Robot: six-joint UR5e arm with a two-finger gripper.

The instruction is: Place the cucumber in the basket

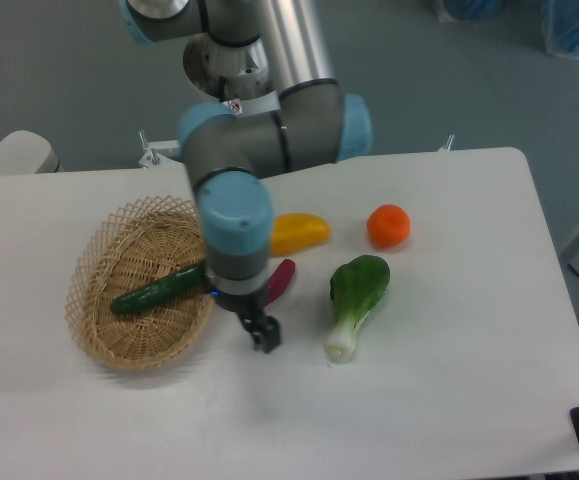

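The dark green cucumber (157, 290) lies inside the tan woven basket (99, 313) at the left of the table, running from lower left to upper right. My gripper (260, 335) hangs to the right of the basket, above the white table, apart from the cucumber and holding nothing. One dark finger (263, 334) shows; the wrist hides the rest, so I cannot tell whether the jaws are open or shut.
A small purple sweet potato (280, 279) lies just beside my wrist, partly hidden. A yellow fruit (299, 232), an orange (388, 226) and a bok choy (355, 300) lie to the right. The table's front edge is near.
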